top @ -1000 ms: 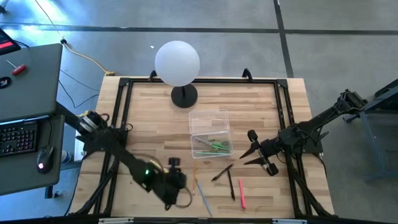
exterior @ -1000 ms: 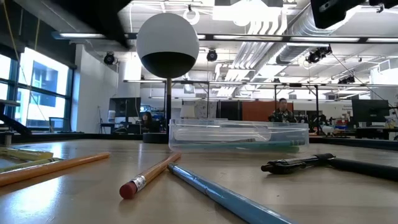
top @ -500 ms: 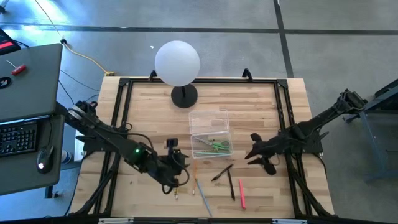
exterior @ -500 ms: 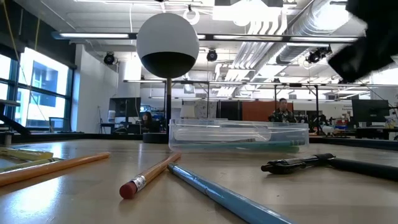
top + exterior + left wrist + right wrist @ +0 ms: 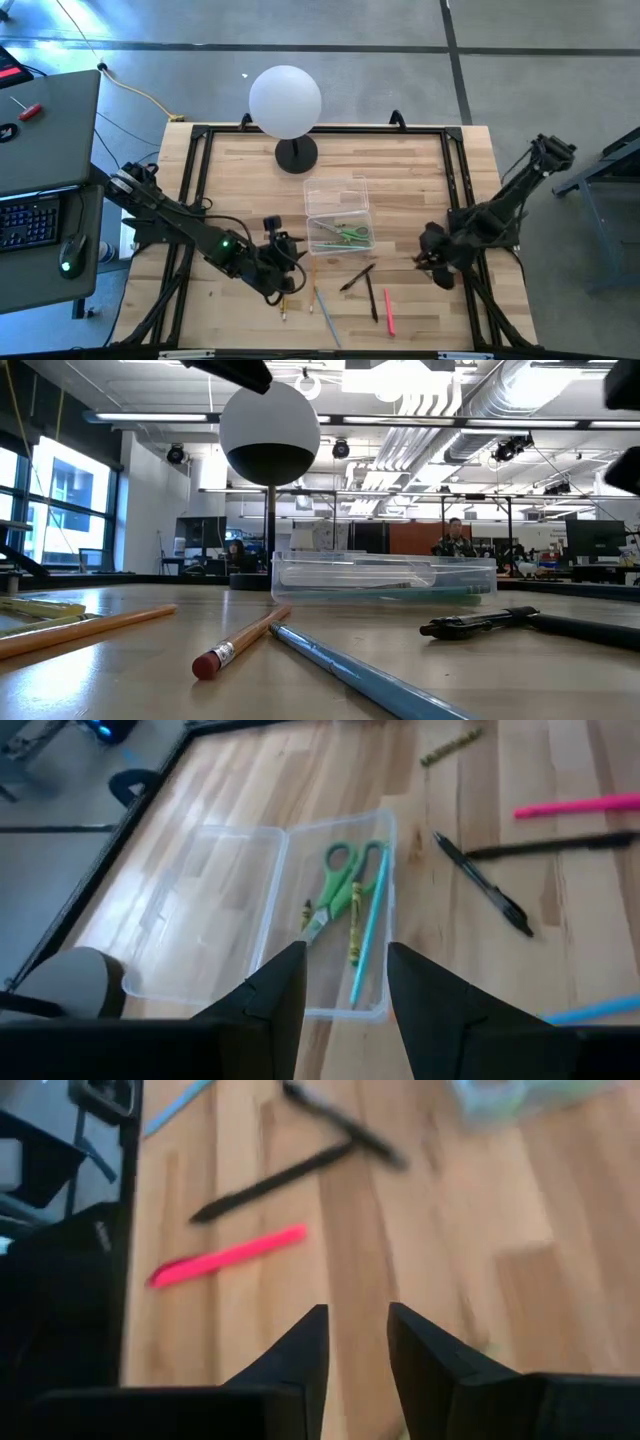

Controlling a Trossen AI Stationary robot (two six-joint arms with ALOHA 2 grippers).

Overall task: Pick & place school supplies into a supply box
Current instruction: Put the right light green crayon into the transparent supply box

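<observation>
The clear supply box [image 5: 339,229] lies open on the table's middle, its lid [image 5: 196,904] flipped to the far side. Inside it rest green-handled scissors [image 5: 334,892], a teal pencil [image 5: 369,928] and a yellow-green one [image 5: 354,927]. Loose on the wood near the front edge lie two black pens [image 5: 358,277], a pink pen [image 5: 388,311], a blue pencil [image 5: 325,312] and an orange pencil [image 5: 312,284]. My left gripper [image 5: 346,985] hovers open above the table, just left of the box's near end [image 5: 292,262]. My right gripper [image 5: 357,1342] is nearly closed and low at the right [image 5: 427,258], pointing down toward the pens.
A white globe lamp [image 5: 286,101] on a black base stands behind the box at the far edge. A black frame [image 5: 197,165] runs round the tabletop. A yellow pencil [image 5: 283,306] lies near the front edge, under my left arm. Bare wood spreads at the far left and far right.
My left gripper has risen from the front edge and swung toward the far edge, nearing the box. My right gripper has pulled back toward the table's right edge, sunk a lot, rolled and tipped downward. Nothing on the table has moved.
</observation>
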